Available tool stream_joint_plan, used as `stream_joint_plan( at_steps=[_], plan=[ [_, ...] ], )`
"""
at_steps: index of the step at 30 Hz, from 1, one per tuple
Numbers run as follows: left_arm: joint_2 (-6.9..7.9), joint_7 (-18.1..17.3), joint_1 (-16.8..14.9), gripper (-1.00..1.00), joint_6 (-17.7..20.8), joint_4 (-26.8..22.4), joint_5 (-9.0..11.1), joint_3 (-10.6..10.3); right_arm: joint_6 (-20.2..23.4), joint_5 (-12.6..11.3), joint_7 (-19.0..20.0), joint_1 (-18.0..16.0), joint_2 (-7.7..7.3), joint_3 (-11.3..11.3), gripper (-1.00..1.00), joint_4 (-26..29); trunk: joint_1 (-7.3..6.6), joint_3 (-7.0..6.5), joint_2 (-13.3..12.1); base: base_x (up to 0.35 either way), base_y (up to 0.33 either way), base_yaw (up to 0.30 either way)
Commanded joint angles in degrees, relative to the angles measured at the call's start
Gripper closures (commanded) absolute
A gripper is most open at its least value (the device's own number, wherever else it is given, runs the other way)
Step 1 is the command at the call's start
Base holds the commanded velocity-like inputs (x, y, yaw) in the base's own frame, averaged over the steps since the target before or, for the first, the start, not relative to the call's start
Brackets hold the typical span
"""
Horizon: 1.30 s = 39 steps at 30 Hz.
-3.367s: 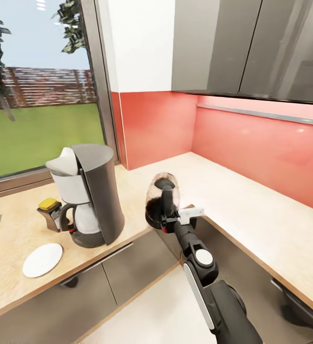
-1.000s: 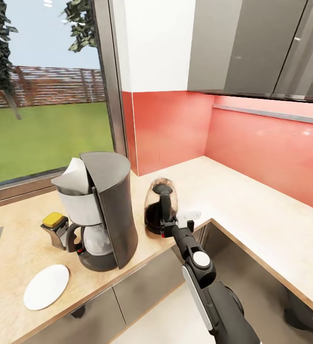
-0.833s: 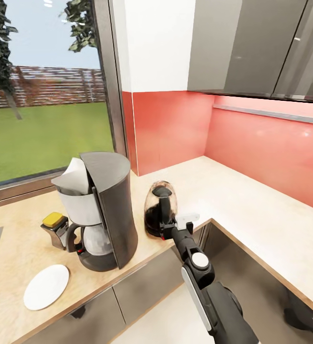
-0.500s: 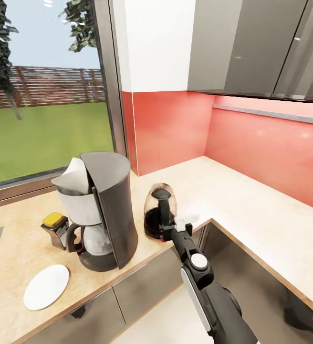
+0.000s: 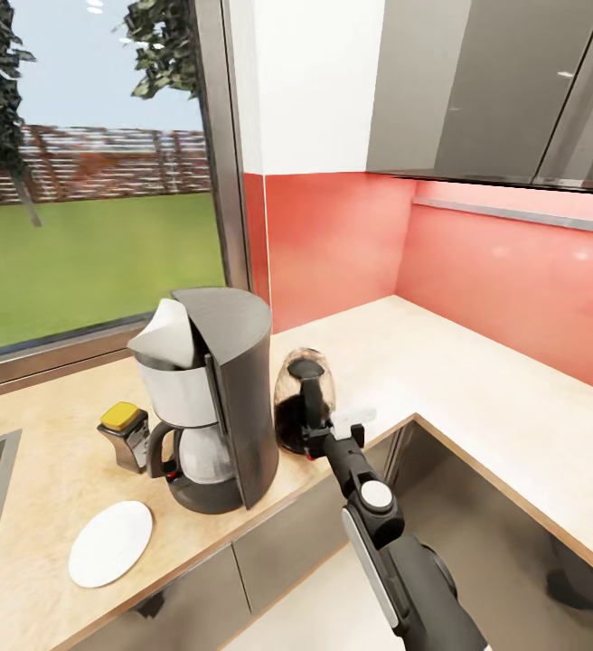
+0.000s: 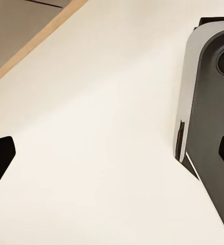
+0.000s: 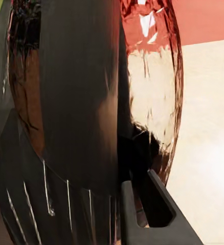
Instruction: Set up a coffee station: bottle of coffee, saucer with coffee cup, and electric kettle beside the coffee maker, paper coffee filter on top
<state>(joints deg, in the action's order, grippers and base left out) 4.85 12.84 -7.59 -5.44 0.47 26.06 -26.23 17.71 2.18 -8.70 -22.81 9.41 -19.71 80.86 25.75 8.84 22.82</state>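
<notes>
The right gripper is clamped on the black handle of the rounded clear-glass electric kettle, which stands upright on the light beige kitchen countertop just beside the tall dark grey coffee maker. In the right wrist view, the glass body and dark handle loom close, with one black finger against the handle. A white paper coffee filter sits on the machine's basket. On its far side stands a small dark brown bottle of coffee with a yellow lid, and a flat round white saucer lies near the counter's front edge. The left wrist view shows pale floor; whether that hand is spread or pressed together, I cannot tell.
</notes>
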Motion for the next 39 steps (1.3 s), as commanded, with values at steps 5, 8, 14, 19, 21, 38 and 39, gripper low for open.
stream_joint_plan(
  at_steps=[5,8,14,19,21,38,39],
  plan=[
    [-0.01,0.08,-0.05,-1.00,-0.19,0.06,0.49,-0.49,0.31,-0.34,-0.26,-0.04,-0.01,-0.12,-1.00,0.00,0.04,0.12,0.10,0.000,0.000,0.000],
    [-0.01,0.08,-0.05,-1.00,-0.19,0.06,0.49,-0.49,0.30,-0.34,-0.26,-0.04,-0.01,-0.08,-1.00,0.00,0.04,0.12,0.10,0.000,0.000,0.000],
    [-0.01,0.08,-0.05,-1.00,-0.19,0.06,0.49,-0.49,0.30,-0.34,-0.26,-0.04,-0.01,-0.07,-1.00,0.00,0.04,0.12,0.10,0.000,0.000,0.000],
    [-0.06,0.08,-0.05,-1.00,-0.19,0.06,0.49,-0.49,0.30,-0.34,-0.26,-0.04,-0.01,-0.08,-1.00,0.00,0.04,0.12,0.10,0.000,0.000,0.000],
    [-0.08,0.08,-0.05,-1.00,-0.19,0.06,0.49,-0.49,0.30,-0.34,-0.26,-0.04,-0.01,-0.07,-1.00,0.00,0.04,0.12,0.10,-0.009,-0.002,0.000],
    [-0.10,0.08,-0.05,-1.00,-0.19,0.02,0.49,-0.49,0.30,-0.34,-0.26,-0.04,-0.01,-0.10,-1.00,0.00,0.04,0.12,0.10,-0.282,-0.077,0.000],
    [-0.10,0.08,-0.05,-1.00,-0.19,0.00,0.49,-0.52,0.30,-0.34,-0.26,-0.04,-0.01,-0.09,-1.00,0.00,0.04,0.12,0.10,-0.323,-0.075,0.000]
  ],
)
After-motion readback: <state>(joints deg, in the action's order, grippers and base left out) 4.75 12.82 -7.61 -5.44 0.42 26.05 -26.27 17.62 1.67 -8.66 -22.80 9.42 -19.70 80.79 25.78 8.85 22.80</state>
